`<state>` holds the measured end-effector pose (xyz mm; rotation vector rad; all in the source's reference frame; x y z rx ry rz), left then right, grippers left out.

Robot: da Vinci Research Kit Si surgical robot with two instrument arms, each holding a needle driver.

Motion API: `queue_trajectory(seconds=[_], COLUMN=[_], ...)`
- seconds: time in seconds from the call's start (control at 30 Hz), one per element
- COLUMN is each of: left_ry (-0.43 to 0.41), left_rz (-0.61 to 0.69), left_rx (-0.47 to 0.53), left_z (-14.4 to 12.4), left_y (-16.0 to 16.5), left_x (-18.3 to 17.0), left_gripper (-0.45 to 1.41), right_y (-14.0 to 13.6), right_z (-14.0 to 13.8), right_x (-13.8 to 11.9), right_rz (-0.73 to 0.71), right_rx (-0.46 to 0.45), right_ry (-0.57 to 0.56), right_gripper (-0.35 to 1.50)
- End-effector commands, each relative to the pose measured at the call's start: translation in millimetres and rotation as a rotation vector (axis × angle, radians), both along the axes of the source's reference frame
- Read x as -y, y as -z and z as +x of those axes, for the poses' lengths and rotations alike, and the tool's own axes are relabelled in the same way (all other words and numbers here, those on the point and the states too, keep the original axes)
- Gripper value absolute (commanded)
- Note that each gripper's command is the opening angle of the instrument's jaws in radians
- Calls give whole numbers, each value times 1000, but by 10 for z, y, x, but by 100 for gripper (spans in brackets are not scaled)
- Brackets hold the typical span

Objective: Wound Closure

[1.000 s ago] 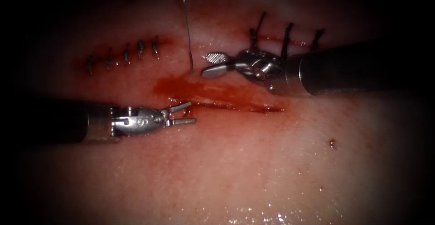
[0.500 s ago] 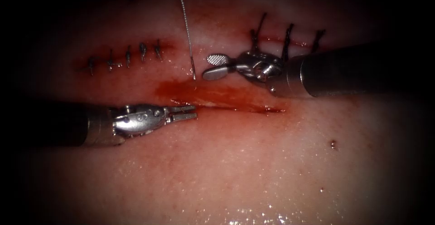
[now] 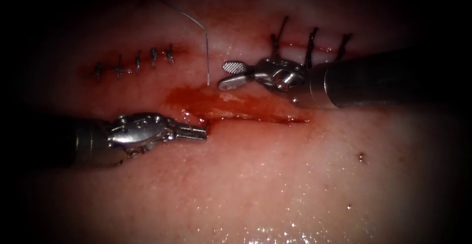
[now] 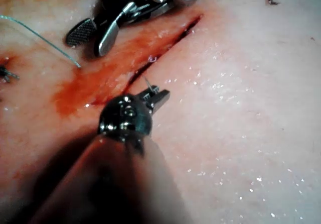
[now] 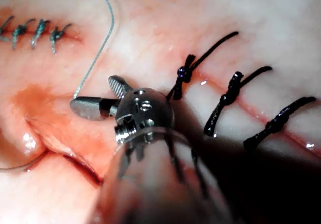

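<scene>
Needle (image 3: 208,57): curved, passed into the tissue at the upper edge of the red fluid (image 3: 231,104), just left of the right gripper (image 3: 227,74); its tip end has come out at the left gripper. Thread (image 3: 182,14) trails up and left from where it enters the tissue. The left gripper holds the needle by its tip end. Right gripper: jaws spread, holding nothing, lying just above the cut (image 3: 260,118), close beside the thread where it enters the tissue. Left gripper (image 3: 199,132): jaws pressed together at the left end of the cut, closed on the needle's tip end; in the left wrist view a fine strand or sliver stands up at the left gripper (image 4: 159,96). Cut lies open under the fluid. Row of small stitches (image 3: 135,62) to the upper left; three dark knotted stitches (image 3: 309,40) above the right tool.
</scene>
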<state>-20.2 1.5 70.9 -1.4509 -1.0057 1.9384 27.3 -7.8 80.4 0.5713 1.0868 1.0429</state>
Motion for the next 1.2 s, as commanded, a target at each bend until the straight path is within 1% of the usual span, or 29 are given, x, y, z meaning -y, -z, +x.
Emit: queue_trajectory(seconds=[0.03,0.07,0.17,0.2,0.3,0.33,0.43,0.47,0.53,0.67,0.77,0.9,1.0,1.1,1.2], left_ry=[-2,-6,-17,-23,-32,-37,-45,-49,-52,-51,-39,-14,13,37,84], left_rz=[25,47,102,125,140,150,159,165,170,169,119,-12,-110,-190,-260], left_rx=[-2,-1,-1,1,8,12,20,24,28,33,34,32,12,-10,9], left_z=[-5,-3,0,2,4,6,10,11,12,12,12,14,15,17,19], left_y=[-5,-4,-1,1,6,11,20,26,33,50,58,70,78,83,89], left_x=[8,10,14,17,19,19,20,22,26,32,33,26,15,3,-7], left_gripper=[-45,-45,-45,-45,-45,-45,-45,-45,-45,-45,-45,-45,-45,-45,-45], right_y=[-7,-8,-9,-9,-9,-9,-9,-9,-9,-8,-7,0,10,22,29], right_z=[6,6,7,7,8,9,10,10,10,10,10,8,4,-1,-4], right_x=[8,9,11,11,10,11,12,12,12,12,12,8,1,-6,-9], right_rz=[-21,-27,-43,-44,-46,-47,-46,-46,-44,-42,-48,-60,-82,-102,-115], right_rx=[18,28,32,21,0,-9,-17,-21,-18,-20,-17,-16,-7,-6,0], right_ry=[32,50,92,112,150,167,188,200,206,208,206,201,194,200,196], right_gripper=[37,32,32,36,43,48,51,56,61,64,68,69,68,61,56])
